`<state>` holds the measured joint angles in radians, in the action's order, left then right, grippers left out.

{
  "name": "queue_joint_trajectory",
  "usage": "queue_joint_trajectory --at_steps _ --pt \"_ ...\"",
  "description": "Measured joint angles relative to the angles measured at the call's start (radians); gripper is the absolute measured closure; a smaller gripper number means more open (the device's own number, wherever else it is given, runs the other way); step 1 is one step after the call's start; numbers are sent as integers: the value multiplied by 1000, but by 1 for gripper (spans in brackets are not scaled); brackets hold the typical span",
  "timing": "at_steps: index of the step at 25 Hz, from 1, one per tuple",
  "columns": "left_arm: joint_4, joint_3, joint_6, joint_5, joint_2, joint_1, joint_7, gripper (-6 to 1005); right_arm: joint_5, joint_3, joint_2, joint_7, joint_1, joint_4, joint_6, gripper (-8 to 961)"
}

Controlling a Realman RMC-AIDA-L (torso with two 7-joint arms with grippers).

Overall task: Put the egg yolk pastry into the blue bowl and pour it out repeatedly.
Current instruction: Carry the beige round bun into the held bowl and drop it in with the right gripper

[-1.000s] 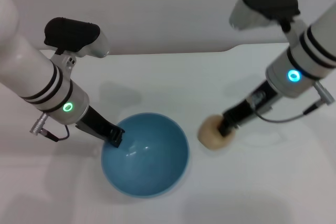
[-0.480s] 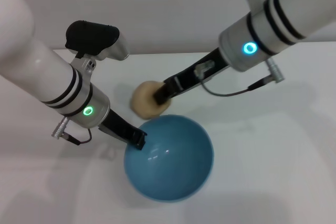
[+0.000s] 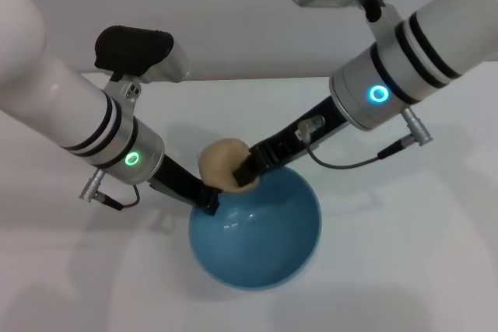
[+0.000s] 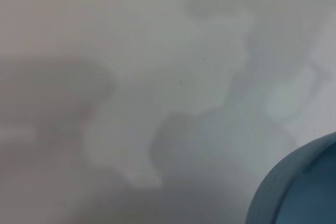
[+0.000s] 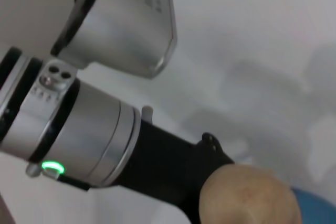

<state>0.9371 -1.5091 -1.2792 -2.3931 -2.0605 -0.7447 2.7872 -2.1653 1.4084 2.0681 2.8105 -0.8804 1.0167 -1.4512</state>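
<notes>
Centrally on the white desk point(image 3: 436, 254), the bowl point(image 3: 264, 246) is gripped at its far-left rim by the closed left end effector point(image 3: 208, 201). Above that rim, the pastry point(image 3: 222, 162) is clamped by the right end effector point(image 3: 247, 173), just beside the left one.

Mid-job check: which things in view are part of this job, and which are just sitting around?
Part of the job:
- pastry, held by the right tool over the bowl's rim
- blue bowl, gripped at its rim by the left tool

Just there:
- white table; nothing else lies on it
</notes>
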Motion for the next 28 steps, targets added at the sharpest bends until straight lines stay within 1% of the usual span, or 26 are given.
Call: queue_joint_trajectory --at_steps 3,6,7,10,12,14,19,21,28 --pt "0 0 0 -1 0 -1 0 998 -1 -10 0 0 3 3 -30 910" --pt "0 1 1 -1 2 -2 1 999 -2 -71 -5 0 14 -2 -83 911" --pt "0 1 1 -1 2 -2 1 999 -2 -71 -5 0 14 -2 -83 914" --pt "0 1 -1 -2 2 -2 2 999 -3 -123 -11 0 30 -2 -126 921" --pt "0 1 -3 -3 2 -2 2 999 -6 -140 -15 0 41 -1 -146 926" --pt "0 1 -5 -3 2 -2 2 998 -27 -147 -17 0 48 -3 -161 908" --pt "9 1 -16 -2 2 -2 2 998 -79 -146 -17 -2 48 -28 -145 861" --pt "12 -2 -21 -1 2 -2 2 998 -80 -139 -13 -50 42 -43 -133 846" --pt "11 -12 -22 -2 0 -2 1 998 -74 -149 -7 -105 41 -32 -118 801"
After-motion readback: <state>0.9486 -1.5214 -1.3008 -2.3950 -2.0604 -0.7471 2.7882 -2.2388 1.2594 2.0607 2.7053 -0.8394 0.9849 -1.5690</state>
